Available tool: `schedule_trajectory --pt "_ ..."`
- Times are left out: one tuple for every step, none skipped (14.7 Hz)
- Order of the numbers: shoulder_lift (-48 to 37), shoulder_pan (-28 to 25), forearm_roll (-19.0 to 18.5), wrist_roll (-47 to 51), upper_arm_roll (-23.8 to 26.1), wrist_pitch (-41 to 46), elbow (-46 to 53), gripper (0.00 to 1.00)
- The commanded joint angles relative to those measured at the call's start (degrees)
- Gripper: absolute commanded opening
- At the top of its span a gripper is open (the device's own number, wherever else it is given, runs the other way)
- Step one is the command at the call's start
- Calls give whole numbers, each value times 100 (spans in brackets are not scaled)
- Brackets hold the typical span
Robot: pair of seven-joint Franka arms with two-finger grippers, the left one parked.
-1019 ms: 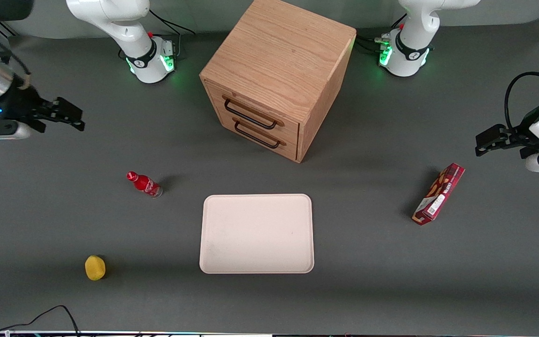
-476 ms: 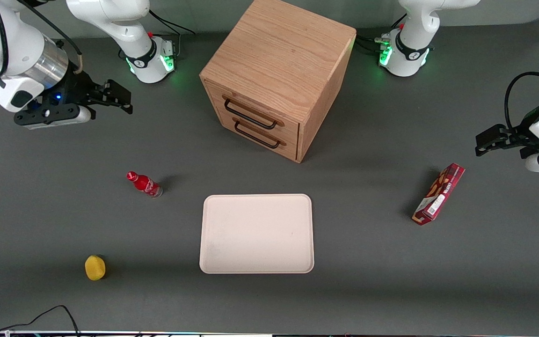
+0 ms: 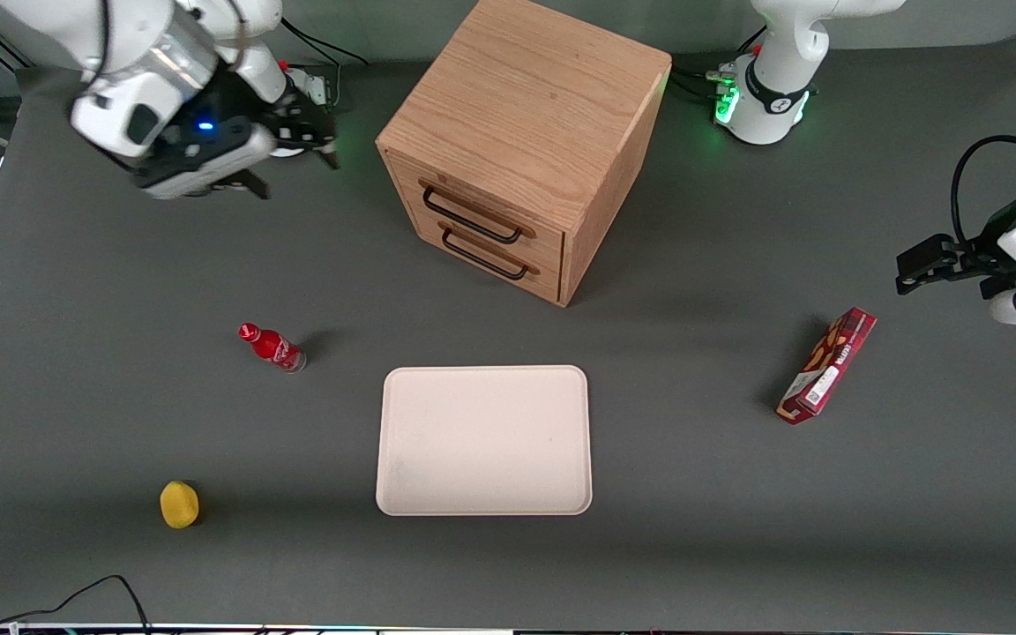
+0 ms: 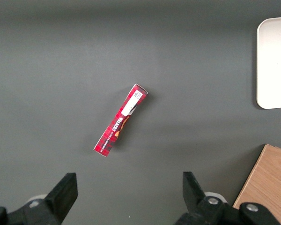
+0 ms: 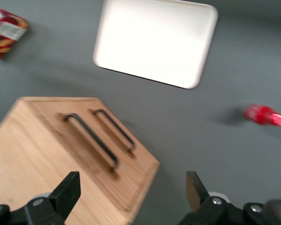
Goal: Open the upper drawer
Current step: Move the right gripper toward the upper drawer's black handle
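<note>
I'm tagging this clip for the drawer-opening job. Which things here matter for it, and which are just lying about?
For the job:
upper drawer, shut, in the oak cabinet
gripper, open, in the air beside the cabinet, touching nothing

Lying about:
bottom drawer
tray
red bottle
yellow fruit
snack box

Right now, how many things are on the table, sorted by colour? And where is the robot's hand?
Red: 2, the bottle and the snack box
Yellow: 1, the ball
White: 1, the tray
Wood brown: 1, the cabinet, with its upper drawer shut
Total: 5
The gripper hangs in the air beside the cabinet, jaws open, holding nothing.
</note>
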State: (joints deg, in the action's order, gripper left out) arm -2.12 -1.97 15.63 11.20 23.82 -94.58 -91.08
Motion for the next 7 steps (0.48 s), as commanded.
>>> schedule_trajectory --pt "763 12 256 -258 70 -411 283 100" --pt "974 21 265 -529 149 -543 344 100" --pt "1133 12 317 -1027 167 -622 388 100" --pt "1239 12 414 -1511 176 -675 406 100" --pt "1414 3 467 -1846 176 -754 424 100" --pt "1625 -23 459 -2119 202 -772 459 100" --pt "1836 -128 424 -2305 211 -773 563 100"
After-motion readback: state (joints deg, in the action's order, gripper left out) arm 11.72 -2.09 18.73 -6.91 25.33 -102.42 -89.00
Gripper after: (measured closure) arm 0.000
